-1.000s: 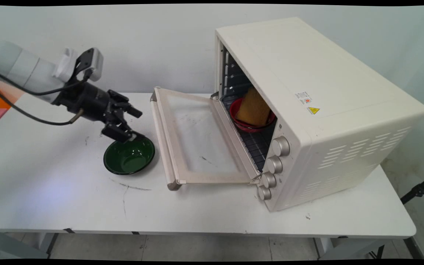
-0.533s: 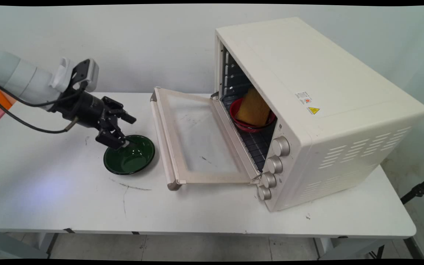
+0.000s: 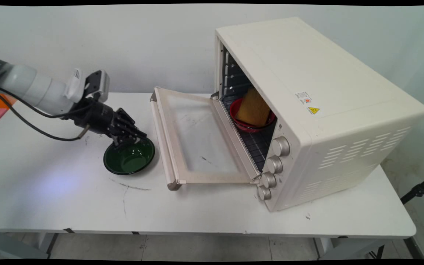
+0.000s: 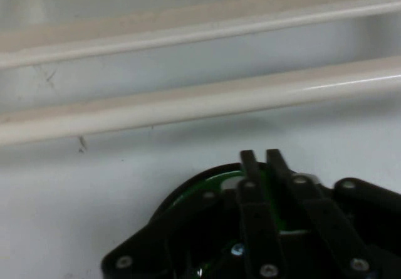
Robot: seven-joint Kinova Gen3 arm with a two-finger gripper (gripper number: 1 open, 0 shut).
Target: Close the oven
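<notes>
Green bowl point(image 3: 129, 156) on the table point(image 3: 68, 195), just left of the oven's point(image 3: 307, 110) lowered door point(image 3: 193, 140). Gripper point(image 3: 135, 137) at the bowl's far rim, fingers point(image 4: 249, 166) closed above that rim. Inside the oven, a red bowl point(image 3: 247, 123) holding a yellow sponge point(image 3: 253, 107).

On the table point(image 3: 68, 198) an oven point(image 3: 318, 110) stands at the right, its door point(image 3: 197, 140) folded down toward the left. A bowl point(image 3: 129, 158) sits on the table just left of the door, with the tool point(image 3: 134, 137) at the bowl's far rim. Inside the oven, on the rack point(image 3: 254, 145), a second bowl point(image 3: 250, 123) holds a sponge point(image 3: 252, 106).
</notes>
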